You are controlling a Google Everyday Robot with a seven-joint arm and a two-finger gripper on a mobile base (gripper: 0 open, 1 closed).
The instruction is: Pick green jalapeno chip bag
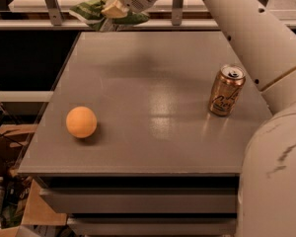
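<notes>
The green jalapeno chip bag [91, 13] is a crinkled green bag held in the air above the far left corner of the grey table [153, 107]. My gripper [113, 10] is shut on the bag and holds it well clear of the tabletop, near the top edge of the view. The white arm [246, 28] reaches in from the right and crosses the upper right of the view. Part of the bag is hidden behind the gripper.
An orange ball [81, 122] sits on the left side of the table. A gold drink can [226, 90] stands upright at the right, close to the arm. A metal rail [49, 4] and a pale counter run behind the table. Boxes and bottles lie on the floor at the lower left.
</notes>
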